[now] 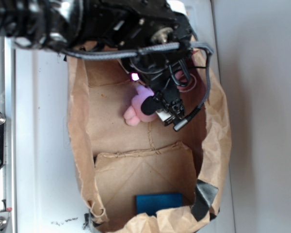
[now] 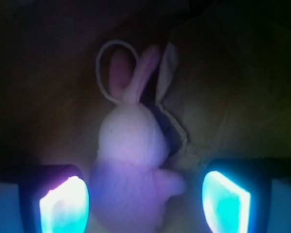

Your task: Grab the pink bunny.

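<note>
The pink bunny lies on its side inside an opened brown paper bag. In the wrist view the pink bunny fills the centre, ears and thin cord loop pointing away from me. My gripper hangs directly over it, covering part of its body from outside. My gripper is open, and the bunny's lower body sits between the two glowing pads. The left pad is close against the plush. The right pad stands off with a gap beside the stubby arm.
The bag's crumpled walls rise around the gripper on the right and far side. A blue flat object lies in the bag near its front end, next to black tape. A metal rail runs along the left.
</note>
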`<move>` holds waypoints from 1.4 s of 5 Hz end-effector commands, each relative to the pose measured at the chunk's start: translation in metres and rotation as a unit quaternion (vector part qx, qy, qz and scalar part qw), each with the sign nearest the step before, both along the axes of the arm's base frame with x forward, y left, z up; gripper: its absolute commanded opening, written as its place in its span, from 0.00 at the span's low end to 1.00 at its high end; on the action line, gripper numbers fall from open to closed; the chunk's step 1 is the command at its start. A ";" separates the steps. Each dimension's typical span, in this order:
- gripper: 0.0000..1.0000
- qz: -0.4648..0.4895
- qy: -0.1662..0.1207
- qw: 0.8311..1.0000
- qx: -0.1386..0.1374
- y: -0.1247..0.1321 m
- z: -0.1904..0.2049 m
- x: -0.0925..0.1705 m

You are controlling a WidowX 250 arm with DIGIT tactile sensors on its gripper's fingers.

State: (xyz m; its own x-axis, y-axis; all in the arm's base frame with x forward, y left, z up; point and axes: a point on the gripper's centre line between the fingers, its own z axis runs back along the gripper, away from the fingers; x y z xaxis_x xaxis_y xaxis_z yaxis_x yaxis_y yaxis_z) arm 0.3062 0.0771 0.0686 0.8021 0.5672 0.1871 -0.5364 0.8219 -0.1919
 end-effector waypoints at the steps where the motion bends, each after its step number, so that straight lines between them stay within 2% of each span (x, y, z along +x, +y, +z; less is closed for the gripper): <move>1: 1.00 0.011 -0.024 1.000 0.006 0.002 0.006 0.032; 3: 1.00 -0.015 -0.003 1.000 0.008 -0.020 -0.006 0.032; 4: 1.00 -0.034 0.010 0.999 0.001 -0.028 -0.009 0.029; 7: 1.00 -0.075 0.024 0.997 -0.015 -0.059 -0.011 0.021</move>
